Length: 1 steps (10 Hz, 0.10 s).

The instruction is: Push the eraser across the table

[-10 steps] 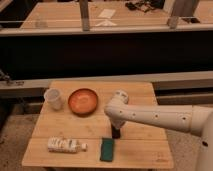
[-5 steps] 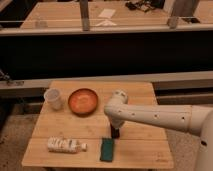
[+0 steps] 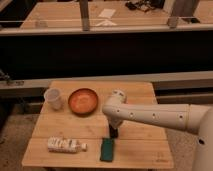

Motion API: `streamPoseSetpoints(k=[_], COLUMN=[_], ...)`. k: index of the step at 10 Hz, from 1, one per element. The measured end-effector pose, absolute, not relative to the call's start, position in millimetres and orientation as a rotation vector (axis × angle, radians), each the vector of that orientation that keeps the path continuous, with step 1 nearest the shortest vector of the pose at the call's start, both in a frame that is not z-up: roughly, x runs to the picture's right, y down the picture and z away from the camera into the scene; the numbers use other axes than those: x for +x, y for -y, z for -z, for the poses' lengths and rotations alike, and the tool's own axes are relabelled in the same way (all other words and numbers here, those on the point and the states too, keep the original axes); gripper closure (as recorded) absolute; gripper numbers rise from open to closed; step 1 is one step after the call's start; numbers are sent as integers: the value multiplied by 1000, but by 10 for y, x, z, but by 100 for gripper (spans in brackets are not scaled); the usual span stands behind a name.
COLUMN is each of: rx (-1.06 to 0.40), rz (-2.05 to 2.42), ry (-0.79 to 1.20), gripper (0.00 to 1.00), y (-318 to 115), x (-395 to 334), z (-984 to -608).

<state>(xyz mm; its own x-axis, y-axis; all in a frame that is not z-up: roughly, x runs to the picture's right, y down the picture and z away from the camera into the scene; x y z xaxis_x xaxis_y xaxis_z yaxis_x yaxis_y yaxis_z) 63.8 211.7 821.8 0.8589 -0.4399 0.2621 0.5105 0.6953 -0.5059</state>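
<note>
A dark green eraser lies flat near the front edge of the small wooden table, a little right of its middle. My gripper hangs from the white arm that reaches in from the right. It points down at the table and sits right at the eraser's far end, at or just above it.
An orange-brown bowl and a translucent white cup stand at the back left. A plastic bottle lies on its side at the front left, beside the eraser. A dark counter and rail run behind the table.
</note>
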Motion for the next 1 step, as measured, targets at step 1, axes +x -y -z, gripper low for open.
streamPoseSetpoints(k=[1], rx=[-601], rz=[532], ry=[124], gripper=[88], y=[-2116], x=[638], z=[-8218])
